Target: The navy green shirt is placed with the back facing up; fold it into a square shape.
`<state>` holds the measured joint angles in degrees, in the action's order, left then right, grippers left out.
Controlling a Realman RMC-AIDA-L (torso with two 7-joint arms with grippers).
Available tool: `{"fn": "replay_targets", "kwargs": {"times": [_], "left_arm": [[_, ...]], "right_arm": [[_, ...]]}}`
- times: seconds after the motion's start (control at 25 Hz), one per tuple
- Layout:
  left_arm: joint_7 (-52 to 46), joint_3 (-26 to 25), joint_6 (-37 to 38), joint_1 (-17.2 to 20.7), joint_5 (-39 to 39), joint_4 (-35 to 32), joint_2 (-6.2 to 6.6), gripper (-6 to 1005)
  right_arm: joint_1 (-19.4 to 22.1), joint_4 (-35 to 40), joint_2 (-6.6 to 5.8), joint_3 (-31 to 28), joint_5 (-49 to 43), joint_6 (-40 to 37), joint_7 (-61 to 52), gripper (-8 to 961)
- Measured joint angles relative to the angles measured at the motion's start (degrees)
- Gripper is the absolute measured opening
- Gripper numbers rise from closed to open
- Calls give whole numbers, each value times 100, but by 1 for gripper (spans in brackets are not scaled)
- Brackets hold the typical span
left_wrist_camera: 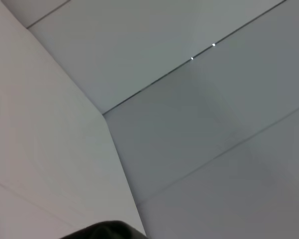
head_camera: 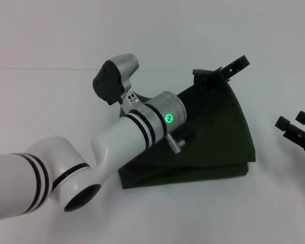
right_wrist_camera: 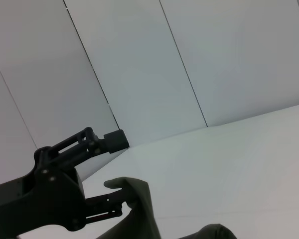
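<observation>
Lies as a partly folded dark heap, this navy green shirt [head_camera: 218,137], on the middle of the white surface [head_camera: 51,76], with flat layers toward the near edge and one flap pulled up into a slanted tent toward the far edge. Looks hoisted that way so the flap can be carried over the layers beneath, to judge from the task, with a tidy square not yet reached. Reaches diagonally over the heap with the left arm and puts the left tool [head_camera: 227,71] at the peak of that raised flap, on the far side of the shirt. Shows, in the right wrist view, the left tool's fingers [right_wrist_camera: 114,139] spread well apart, with a corner of the cloth draped over the lower one and not pinched between the two; so reads as released, with the fabric hooked more than gripped. Catches only a dark sliver of cloth in the left wrist view, nothing more. Keeps the right tool [head_camera: 294,123] near the right edge of the surface, clear of the shirt and touching nothing, its fingers apart, probably parked out of the way of the fold.
</observation>
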<state>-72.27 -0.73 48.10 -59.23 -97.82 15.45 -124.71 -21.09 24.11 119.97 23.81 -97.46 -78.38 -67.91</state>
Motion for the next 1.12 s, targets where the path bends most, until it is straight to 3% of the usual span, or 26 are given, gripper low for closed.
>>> {"fn": "replay_targets", "kwargs": {"times": [0.28, 0.6, 0.92, 1.12], "left_arm": [[297, -203, 26, 104, -5, 79, 0, 892], [1500, -558, -23, 32, -127, 506, 0, 891], [1497, -587, -720, -366, -578, 585, 0, 889], [1498, -773, -744, -285, -582, 552, 0, 888]], "right_arm": [[-43, -116, -6, 0, -1, -312, -11, 865], [-184, -336, -7, 51, -57, -635, -18, 863], [-95, -350, -14, 60, -64, -733, -22, 861], [-74, -345, -18, 62, -64, -740, -22, 860]]}}
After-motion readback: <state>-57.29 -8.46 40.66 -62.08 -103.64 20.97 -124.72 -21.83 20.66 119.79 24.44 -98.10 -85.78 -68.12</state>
